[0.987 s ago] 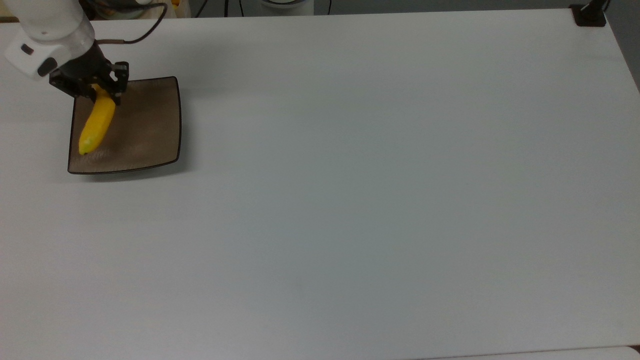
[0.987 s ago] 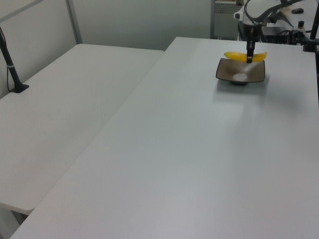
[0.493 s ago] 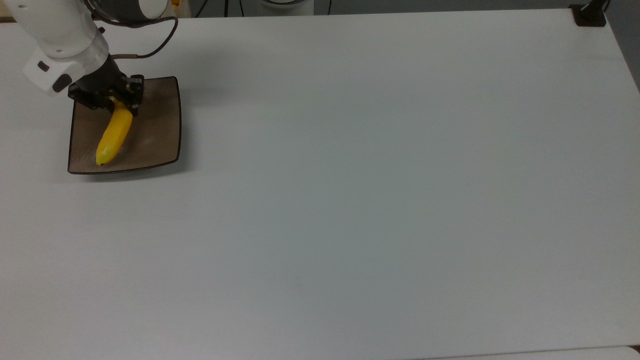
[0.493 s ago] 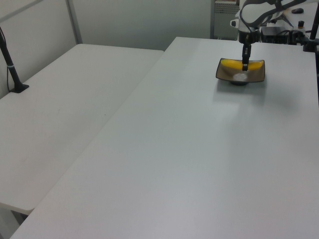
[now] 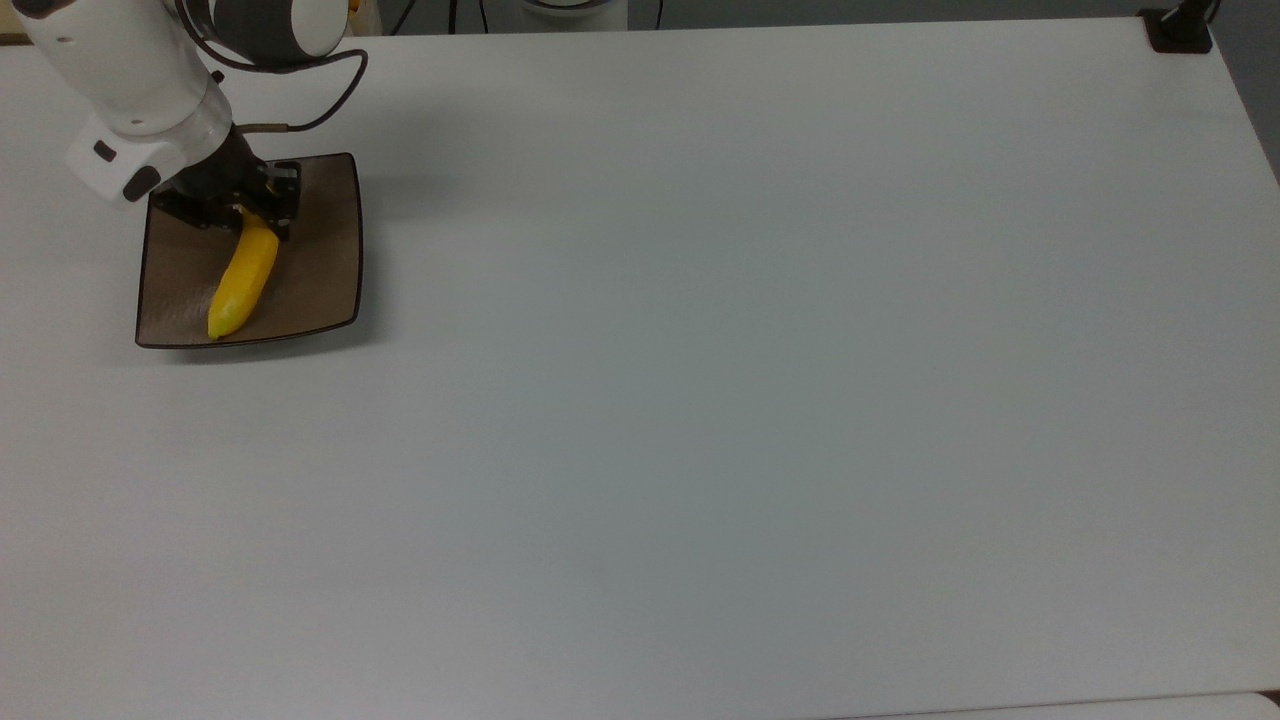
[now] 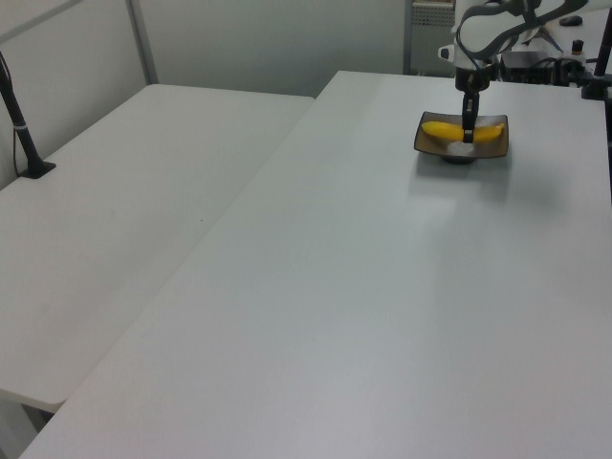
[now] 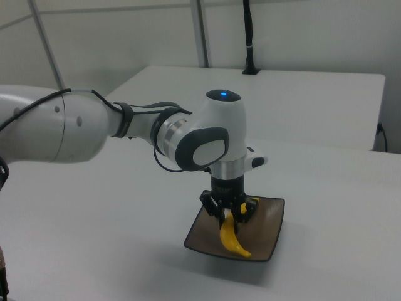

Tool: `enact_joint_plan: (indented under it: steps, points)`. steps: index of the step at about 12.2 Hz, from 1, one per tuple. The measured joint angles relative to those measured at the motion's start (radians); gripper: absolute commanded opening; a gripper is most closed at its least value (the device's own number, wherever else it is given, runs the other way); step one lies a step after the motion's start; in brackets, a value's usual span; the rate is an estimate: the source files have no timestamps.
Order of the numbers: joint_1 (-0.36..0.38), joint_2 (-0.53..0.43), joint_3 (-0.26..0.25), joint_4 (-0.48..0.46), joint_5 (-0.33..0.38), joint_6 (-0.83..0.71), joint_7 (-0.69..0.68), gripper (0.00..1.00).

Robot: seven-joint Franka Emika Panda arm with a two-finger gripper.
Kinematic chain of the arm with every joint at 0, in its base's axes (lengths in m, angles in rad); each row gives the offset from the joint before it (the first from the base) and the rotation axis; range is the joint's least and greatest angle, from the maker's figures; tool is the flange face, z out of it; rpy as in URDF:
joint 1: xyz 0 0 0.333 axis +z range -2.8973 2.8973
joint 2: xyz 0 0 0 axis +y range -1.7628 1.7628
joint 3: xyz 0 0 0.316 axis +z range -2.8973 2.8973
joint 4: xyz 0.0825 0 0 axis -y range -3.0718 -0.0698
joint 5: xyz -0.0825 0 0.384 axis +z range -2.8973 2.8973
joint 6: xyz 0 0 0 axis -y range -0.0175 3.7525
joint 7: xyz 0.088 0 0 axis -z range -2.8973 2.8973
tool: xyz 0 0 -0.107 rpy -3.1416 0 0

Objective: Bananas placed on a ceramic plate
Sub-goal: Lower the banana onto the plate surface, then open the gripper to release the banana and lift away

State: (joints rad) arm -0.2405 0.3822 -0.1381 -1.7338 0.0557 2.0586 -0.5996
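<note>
Bright yellow banana (image 5: 243, 283) lies on the ceramic plate (image 5: 320, 260), stem end up toward the top view's top, blunt tip near the plate's lower edge, body gently curved and slanted. Plate's a square, glossy taupe-brown dish w/ thin dark rim, rounded corners, flat on the white surface at the top view's upper left. Right view: banana (image 7: 230, 238) running along the plate (image 7: 266, 226) centre.

Ceramic plate (image 5: 320, 250), upper left of top view: glossy brown glaze, faintly textured centre, dark rim. Banana (image 5: 243, 284): smooth, waxy yellow skin. Table (image 5: 700, 350): matt white, smooth; arm (image 7: 207, 135) shell glossy white plastic, gripper (image 7: 229, 213) matt black.
</note>
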Motion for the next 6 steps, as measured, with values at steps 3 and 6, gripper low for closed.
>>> enact_joint_plan:
  steps: [3, 6]
  points:
    - [0.0, 0.001, 0.0, 0.0, 0.0, 0.0, 0.0, 0.44]
    - [0.0, 0.001, 0.0, 0.0, 0.0, 0.0, 0.001, 0.66]
